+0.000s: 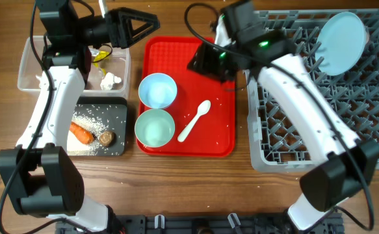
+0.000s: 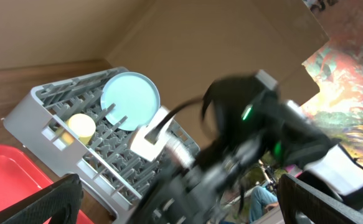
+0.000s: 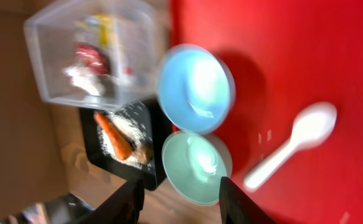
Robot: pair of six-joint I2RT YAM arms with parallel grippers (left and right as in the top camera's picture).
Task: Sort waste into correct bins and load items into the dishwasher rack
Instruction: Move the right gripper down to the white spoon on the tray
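- Wood-grain table [image 1: 176, 188] lies under everything; clock directions below follow the overhead view.
- Left gripper [image 1: 147, 29] hangs with its fingers spread wide and nothing between them, above the gap between the clear tub [image 1: 30, 65] and the red tray [image 1: 215, 140], pointing toward three o'clock.
- At eight o'clock of that claw, the tub holds a crumpled white tissue [image 1: 111, 81], a silver-yellow wrapper [image 1: 100, 55] and, in the right wrist view, a red wrapper [image 3: 89, 55].
- Touching the tub's six o'clock side is the black tray [image 1: 119, 109], holding an orange carrot [image 1: 80, 133], a small brown lump [image 1: 106, 138] beside the carrot at three o'clock, and loose white rice [image 1: 95, 117] spread around both.
- Right gripper [image 3: 182, 193] hovers over the red tray's twelve o'clock edge, its jaws parted and empty.
- Below it on the red tray stand a light blue bowl [image 1: 157, 90] and, touching it at six o'clock, a mint bowl [image 1: 155, 127], both upright at the tray's nine o'clock side.
- White plastic spoon [image 1: 194, 121] lies just at three o'clock of the bowls, its bowl end toward one o'clock; a few rice grains dot the tray near it.
- Grey dishwasher rack [image 1: 319, 130] sits at three o'clock of the red tray, just beside it.
- Light blue plate [image 1: 340, 42] stands tilted among the pegs in the rack's far corner at one o'clock.
- Yellow cup [image 2: 81, 126] shows in the left wrist view, lodged in the rack near the plate.
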